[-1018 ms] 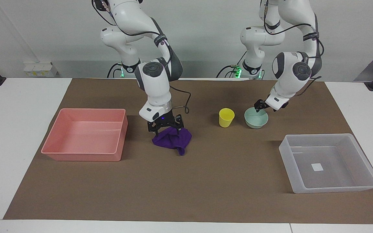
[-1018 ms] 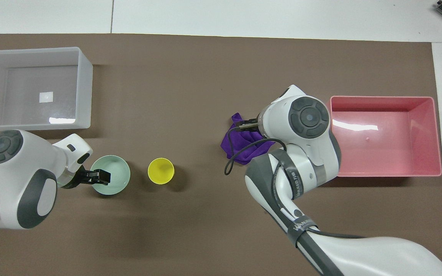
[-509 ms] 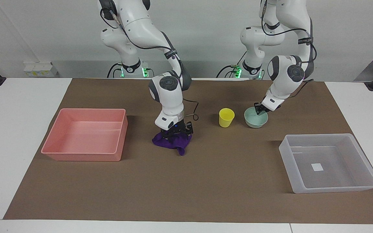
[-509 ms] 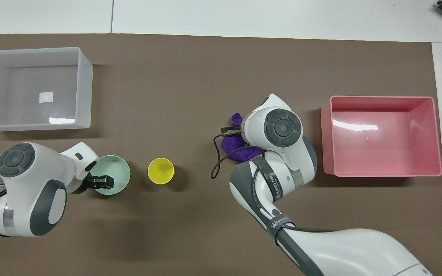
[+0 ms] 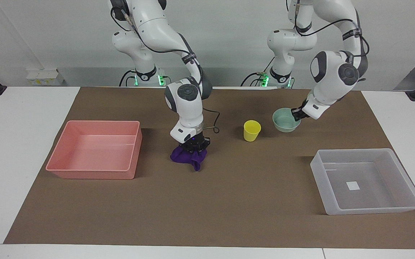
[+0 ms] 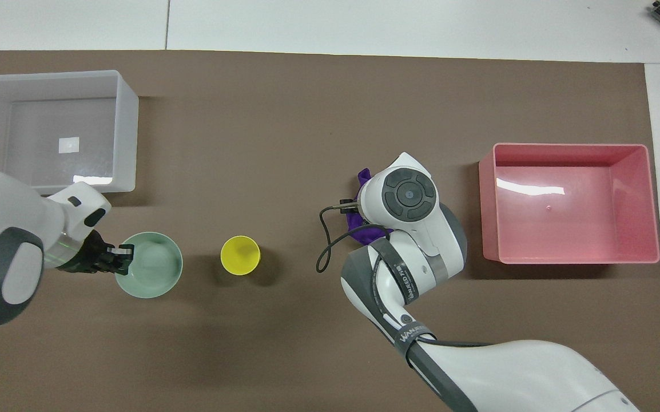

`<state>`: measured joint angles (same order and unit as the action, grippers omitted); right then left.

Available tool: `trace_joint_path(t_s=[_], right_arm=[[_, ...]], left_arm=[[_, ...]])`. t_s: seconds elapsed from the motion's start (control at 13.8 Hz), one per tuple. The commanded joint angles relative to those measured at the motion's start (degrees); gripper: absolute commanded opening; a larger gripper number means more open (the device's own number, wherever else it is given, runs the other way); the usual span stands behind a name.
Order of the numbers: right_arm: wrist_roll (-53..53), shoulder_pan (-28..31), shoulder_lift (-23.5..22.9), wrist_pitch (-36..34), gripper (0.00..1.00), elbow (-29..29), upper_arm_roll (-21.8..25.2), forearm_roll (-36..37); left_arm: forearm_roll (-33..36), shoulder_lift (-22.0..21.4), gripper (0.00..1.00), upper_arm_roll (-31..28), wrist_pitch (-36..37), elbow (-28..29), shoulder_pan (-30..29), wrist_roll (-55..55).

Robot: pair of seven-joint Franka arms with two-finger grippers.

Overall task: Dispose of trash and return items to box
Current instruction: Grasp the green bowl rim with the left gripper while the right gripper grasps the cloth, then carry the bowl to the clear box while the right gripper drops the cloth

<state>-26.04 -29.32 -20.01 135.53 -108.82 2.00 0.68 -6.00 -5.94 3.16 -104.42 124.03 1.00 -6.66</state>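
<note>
Bowl (image 5: 285, 121) now lifted in left end effector (image 5: 296, 114); purple cloth (image 5: 188, 157) newly pinched under right end effector (image 5: 194, 145).

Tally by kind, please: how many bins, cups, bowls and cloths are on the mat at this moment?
Bins: 2, pink bin and clear box
Cups: 1, yellow cup
Bowls: 1, mint bowl, held at its rim by the left gripper
Cloths: 1, purple cloth, under the right gripper
Total: 5
</note>
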Motion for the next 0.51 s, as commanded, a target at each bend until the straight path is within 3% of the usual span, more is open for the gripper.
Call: trace_joint_path(t_s=[0.0,0.15,0.44], right_arm=[[-1.5,2.4,7.2,-8.4,0.00,1.2,0.1,1.1],[-1.2,5.1,10.6,-13.4,0.00,3.7,0.1,1.1],[4.6,13.4,16.2,-17.5,0.00,4.4,0.0,1.5]], left_arm=[[-0.3,2.4,0.00,0.0,9.6,-11.8,-5.2,0.9],[-0.3,7.7,0.00,-0.1,12.8,-22.1,-8.5,0.8],[0.2,22.8,0.00,-0.1,11.3,-40.4,-13.7,0.7]])
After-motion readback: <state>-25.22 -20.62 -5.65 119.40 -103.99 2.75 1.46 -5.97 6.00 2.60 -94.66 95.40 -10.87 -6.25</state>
